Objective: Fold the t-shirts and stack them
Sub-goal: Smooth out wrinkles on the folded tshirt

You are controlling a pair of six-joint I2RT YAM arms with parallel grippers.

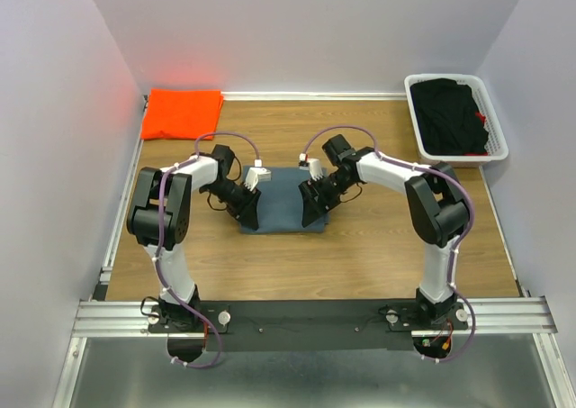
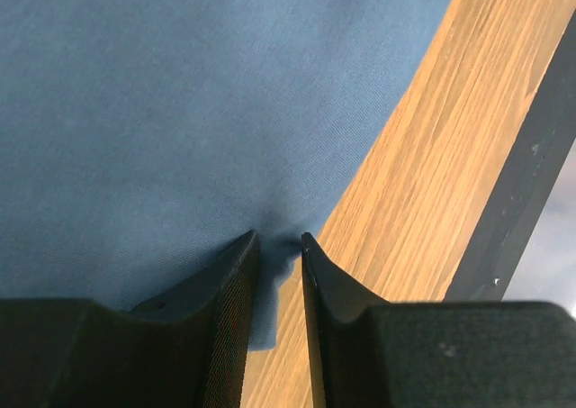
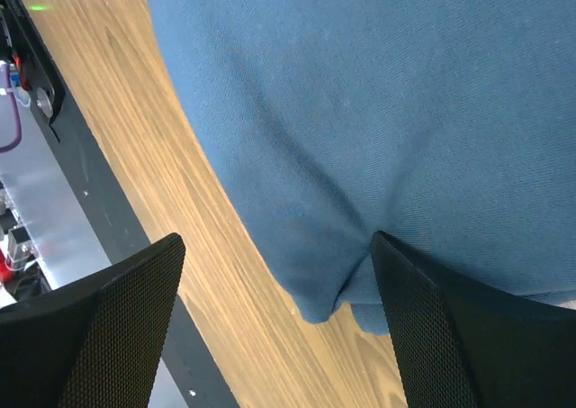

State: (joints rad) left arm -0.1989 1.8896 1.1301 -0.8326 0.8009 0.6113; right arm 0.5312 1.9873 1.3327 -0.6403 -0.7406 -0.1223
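I see the folded slate-blue t-shirt (image 1: 281, 203) at the centre of the table (image 1: 360, 264), my left gripper (image 2: 279, 239) pinching a fold at its 7 o'clock corner, my right gripper (image 3: 276, 239) spread wide over the 5 o'clock corner, seemingly brushing cloth, and the orange t-shirt (image 1: 183, 113) folded at 11 o'clock.

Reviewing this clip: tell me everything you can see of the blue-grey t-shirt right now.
The slate blue-grey t-shirt lies flat at the middle of the wooden table, folded into a compact rectangle. It is plain, soft, knit-looking cloth with no print, and no sleeves or collar show. The left end effector is shut on its near left corner, puckering the cloth there. The right end effector is open and straddles the near right corner, where layered edges show.
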